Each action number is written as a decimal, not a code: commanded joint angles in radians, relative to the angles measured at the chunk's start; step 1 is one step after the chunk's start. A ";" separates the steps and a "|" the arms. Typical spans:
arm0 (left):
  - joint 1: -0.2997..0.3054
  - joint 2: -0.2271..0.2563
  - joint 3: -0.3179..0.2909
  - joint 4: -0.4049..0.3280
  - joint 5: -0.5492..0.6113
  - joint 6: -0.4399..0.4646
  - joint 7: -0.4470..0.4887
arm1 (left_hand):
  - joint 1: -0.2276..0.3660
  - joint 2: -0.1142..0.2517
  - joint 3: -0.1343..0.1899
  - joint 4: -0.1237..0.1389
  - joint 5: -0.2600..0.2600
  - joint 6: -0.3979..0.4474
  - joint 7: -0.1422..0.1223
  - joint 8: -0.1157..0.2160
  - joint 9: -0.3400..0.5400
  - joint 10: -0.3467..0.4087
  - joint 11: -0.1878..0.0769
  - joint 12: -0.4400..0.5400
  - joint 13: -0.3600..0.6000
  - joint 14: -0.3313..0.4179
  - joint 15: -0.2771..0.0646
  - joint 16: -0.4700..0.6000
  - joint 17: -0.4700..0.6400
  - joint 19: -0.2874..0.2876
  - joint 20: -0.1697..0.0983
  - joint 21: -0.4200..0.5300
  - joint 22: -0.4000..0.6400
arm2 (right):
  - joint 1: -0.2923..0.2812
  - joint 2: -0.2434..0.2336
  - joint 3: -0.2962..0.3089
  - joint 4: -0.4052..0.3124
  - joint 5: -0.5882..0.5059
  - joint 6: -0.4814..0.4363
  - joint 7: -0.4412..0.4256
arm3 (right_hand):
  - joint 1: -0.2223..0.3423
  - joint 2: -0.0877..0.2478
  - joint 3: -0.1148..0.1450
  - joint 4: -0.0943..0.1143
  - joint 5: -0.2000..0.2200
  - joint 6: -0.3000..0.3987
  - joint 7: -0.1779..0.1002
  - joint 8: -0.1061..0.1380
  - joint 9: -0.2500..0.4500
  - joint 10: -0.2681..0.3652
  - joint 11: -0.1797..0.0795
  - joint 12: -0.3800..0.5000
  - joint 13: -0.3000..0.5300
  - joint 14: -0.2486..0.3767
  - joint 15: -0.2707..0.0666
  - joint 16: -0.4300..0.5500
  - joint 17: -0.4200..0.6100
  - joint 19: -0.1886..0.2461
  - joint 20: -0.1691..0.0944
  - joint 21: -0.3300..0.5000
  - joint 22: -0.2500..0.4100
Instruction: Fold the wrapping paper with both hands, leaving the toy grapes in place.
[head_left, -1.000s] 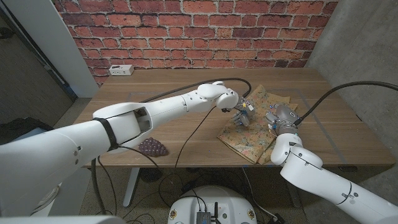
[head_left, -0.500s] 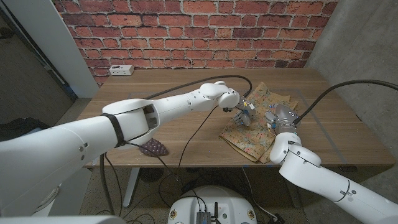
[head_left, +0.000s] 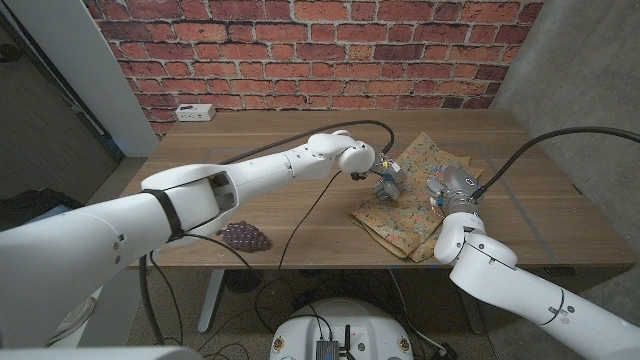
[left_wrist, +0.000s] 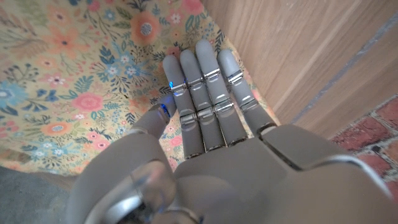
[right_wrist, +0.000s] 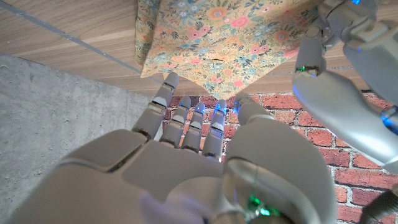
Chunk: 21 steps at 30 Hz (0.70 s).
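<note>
A: At the table's near edge, left side: toy grapes (head_left: 244, 237), sitting alone on the wooden table (head_left: 260, 170), well apart from both hands.

B: Right hand?

A: Right hand (head_left: 449, 191) is at the right border of the wrapping paper (head_left: 412, 212), forearm coming up steeply from the bottom right corner. In the right wrist view its fingers (right_wrist: 186, 121) are extended, side by side, tips at the paper's edge. Can't tell if they're actually pinching it.

B: And the paper itself?

A: Floral, yellow-tan, on the right half of the table. Looks doubled over, with layered edges showing at its near corner. One corner points toward the far right of the table.

B: Left arm?

A: Stretched long across the table from the bottom left, wrist bent down over the paper's left part. Left hand (head_left: 390, 184) is on the paper. Left wrist view shows fingers (left_wrist: 208, 87) straight and together, pressed flat on the floral sheet near its edge, bare wood just beside them. Nothing gripped.

B: Behind that?

A: White power strip (head_left: 194, 113) at the far left edge, brick wall (head_left: 320, 50) beyond.
</note>
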 joint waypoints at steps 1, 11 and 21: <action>0.166 0.143 -0.175 -0.261 0.027 0.082 0.315 | -0.005 -0.004 -0.012 0.004 -0.007 -0.014 -0.005 0.005 0.008 -0.012 -0.007 0.008 0.020 -0.008 -0.005 0.006 0.017 -0.004 -0.003 0.004 0.004 | -0.024 -0.005 0.019 -0.024 -0.014 0.020 -0.023 | 0.012 -0.002 0.002 -0.007 -0.002 0.003 0.001 0.006 0.002 0.006 0.003 0.006 0.003 -0.003 -0.035 0.006 0.004 0.002 -0.004 0.002 0.005; 0.358 0.158 -0.350 -0.320 -0.077 0.153 0.610 | -0.023 0.000 -0.015 0.023 -0.017 -0.084 -0.005 -0.048 -0.038 -0.098 -0.007 -0.062 -0.037 -0.079 0.000 -0.084 -0.056 -0.077 0.016 -0.013 0.003 | -0.064 0.015 0.060 -0.027 -0.017 0.085 -0.053 | 0.013 -0.001 0.003 -0.007 -0.002 0.003 0.000 0.006 0.002 0.007 0.002 0.006 0.003 -0.001 -0.035 0.006 0.004 0.002 -0.006 0.002 0.005; 0.470 0.173 -0.455 -0.348 -0.214 0.138 0.757 | -0.061 -0.010 -0.016 0.040 -0.026 -0.163 0.007 -0.116 -0.078 -0.186 0.007 -0.126 -0.093 -0.150 0.021 -0.177 -0.127 -0.127 0.037 -0.031 0.001 | -0.123 0.044 0.132 -0.018 -0.003 0.224 -0.082 | 0.013 0.000 0.005 -0.007 -0.002 0.001 0.001 0.005 0.002 0.006 0.002 0.006 0.003 -0.002 -0.033 0.005 0.004 0.001 -0.005 0.002 0.005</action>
